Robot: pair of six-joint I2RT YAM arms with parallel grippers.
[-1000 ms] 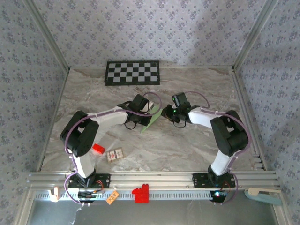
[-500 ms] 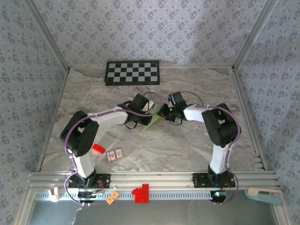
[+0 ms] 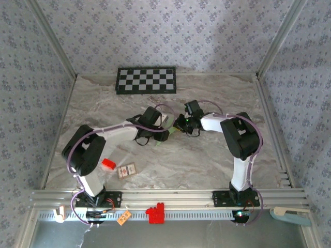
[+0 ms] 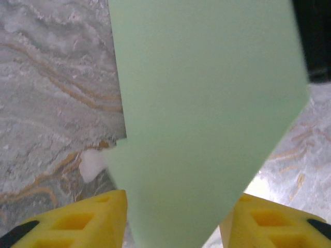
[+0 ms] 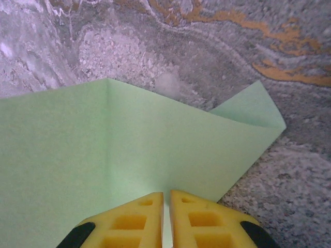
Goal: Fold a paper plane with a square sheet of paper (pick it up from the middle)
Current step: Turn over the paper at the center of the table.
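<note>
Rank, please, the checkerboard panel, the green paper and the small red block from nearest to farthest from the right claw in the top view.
1. The green paper, pinched in the right claw, mid-table.
2. The checkerboard panel, far edge.
3. The small red block, near left.

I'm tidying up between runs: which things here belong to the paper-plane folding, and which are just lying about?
Job: part-folded green paper; right fingers pinching it; left fingers open either side of it.
Lying about: checkerboard panel; small red block; small card beside it.
</note>
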